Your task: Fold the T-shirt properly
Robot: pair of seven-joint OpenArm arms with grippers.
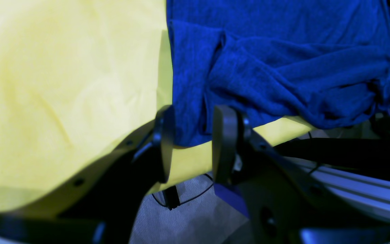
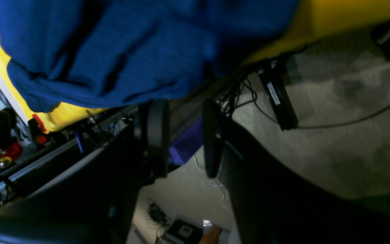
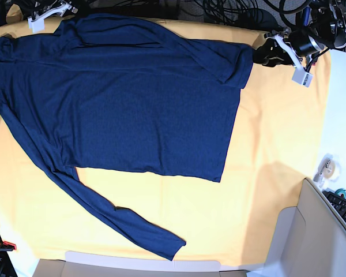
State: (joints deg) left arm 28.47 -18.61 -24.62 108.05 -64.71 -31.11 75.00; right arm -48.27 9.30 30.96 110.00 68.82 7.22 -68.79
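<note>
Yellow cloth (image 3: 277, 156), keyboard (image 3: 345, 209), grey floor (image 2: 333, 142)

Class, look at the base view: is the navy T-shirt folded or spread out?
Mostly spread. The T-shirt lies flat on the yellow cloth, one long sleeve stretched out; only a long strip along its top edge looks tucked over.

The surface (image 3: 277, 144) is viewed from overhead; its 12 o'clock edge is seen close by both wrist cameras.
</note>
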